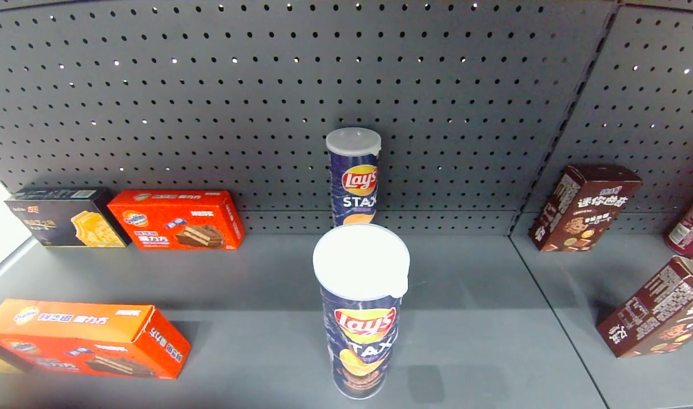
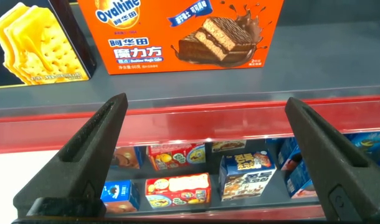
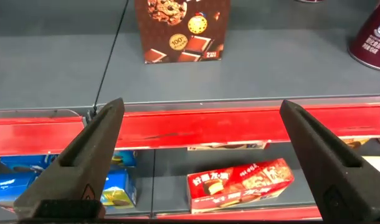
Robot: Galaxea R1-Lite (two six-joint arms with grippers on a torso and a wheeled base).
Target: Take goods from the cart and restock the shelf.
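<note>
Two tall blue chip cans stand upright on the grey shelf [image 1: 255, 318] in the head view: one near the front [image 1: 360, 309], the other at the back [image 1: 353, 176] against the pegboard. My left gripper [image 2: 205, 155] is open and holds nothing, just in front of the shelf's red edge strip [image 2: 202, 121], facing an orange wafer box [image 2: 180, 34]. My right gripper [image 3: 205, 155] is open as well, before the red edge [image 3: 202, 127], facing a brown cookie box [image 3: 182, 30].
Left on the shelf lie a black cracker box [image 1: 65, 217] and two orange boxes [image 1: 176, 218] [image 1: 85, 338]. Brown boxes [image 1: 585, 207] [image 1: 656, 309] stand on the right section. A lower shelf holds several small packs [image 2: 177, 186] and a red box [image 3: 240, 183].
</note>
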